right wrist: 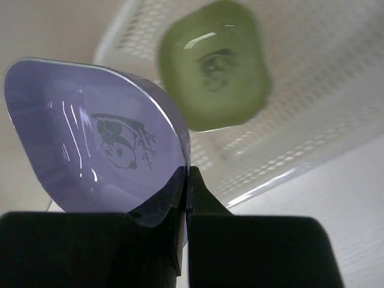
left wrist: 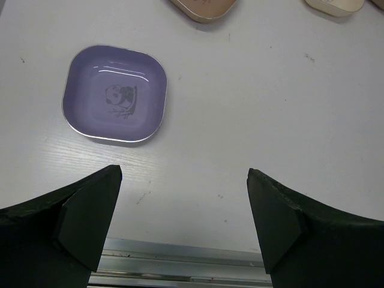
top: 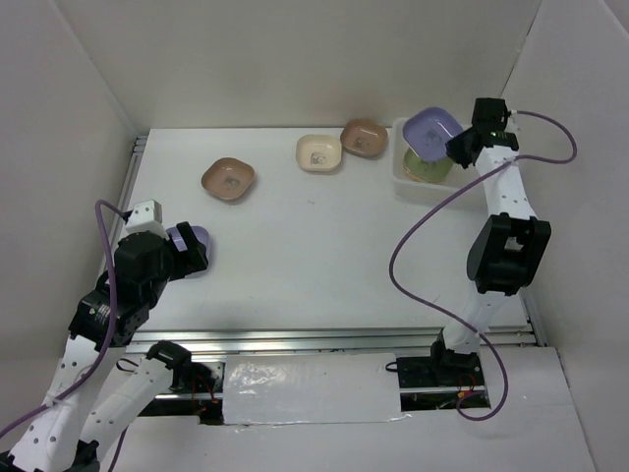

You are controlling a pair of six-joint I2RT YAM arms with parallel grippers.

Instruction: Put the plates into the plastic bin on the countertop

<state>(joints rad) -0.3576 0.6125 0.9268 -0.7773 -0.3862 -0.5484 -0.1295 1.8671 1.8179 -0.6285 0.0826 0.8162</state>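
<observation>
Left claw (left wrist: 184,186): spread wide, hanging over the desk (left wrist: 252,108) close to the near metal rail (left wrist: 180,258).
Just ahead and left of its tips, clear of both: loose lilac plate (left wrist: 114,94), flat on the desk, right way up, dark panda print in the centre.
Farther ahead: first brown plate (top: 228,180). Farther ahead and off to the right: cream plate (top: 319,152) and, close beside it, second brown plate (top: 364,138). Contact between those two not resolvable.

Right claw (right wrist: 188,180): pressed together on the rim of the held lilac plate (right wrist: 96,138), pinching it. Plate lifted and tilted, print facing the wrist camera.
Beyond the tips and lower: plastic bin (right wrist: 312,138), white lattice walls, standing on the desk.
Inside the bin, on its floor: green plate (right wrist: 213,72), right way up.
Overhead: held lilac plate above the bin's left end, green plate partly beneath it.
</observation>
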